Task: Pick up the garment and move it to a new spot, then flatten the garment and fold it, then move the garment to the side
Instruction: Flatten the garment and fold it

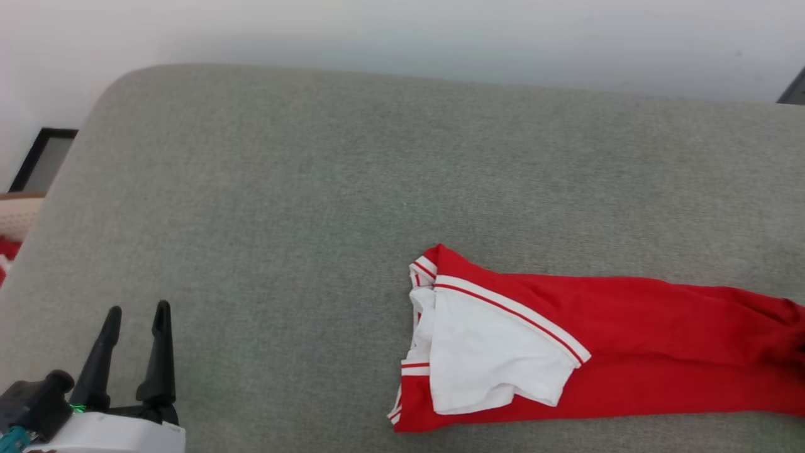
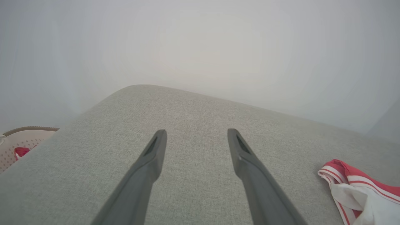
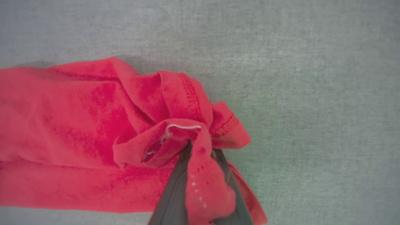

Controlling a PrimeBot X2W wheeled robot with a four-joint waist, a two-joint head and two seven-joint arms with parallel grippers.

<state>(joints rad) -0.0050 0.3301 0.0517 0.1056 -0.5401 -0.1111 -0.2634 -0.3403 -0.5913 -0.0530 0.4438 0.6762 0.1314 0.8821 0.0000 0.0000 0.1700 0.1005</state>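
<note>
The garment [image 1: 629,352], a red T-shirt with a white sleeve and striped trim, lies folded lengthwise on the grey cushion surface [image 1: 314,207], stretching from the centre to the right edge of the head view. Its collar end also peeks in at the lower right of the left wrist view as the garment [image 2: 356,187]. My right gripper [image 3: 200,150] is shut on a bunched red hem of the garment [image 3: 93,131], cloth pinched between its fingers. My left gripper [image 1: 137,318] hovers open at the lower left, well apart from the shirt, and nothing lies between the left gripper [image 2: 195,137] fingers.
A pale perforated basket [image 2: 18,143] holding something red stands off the cushion's left edge. Dark skirting edges the grey floor by the wall at far left. Behind the cushion is a pale wall [image 1: 440,31]. Open cushion lies left of and beyond the shirt.
</note>
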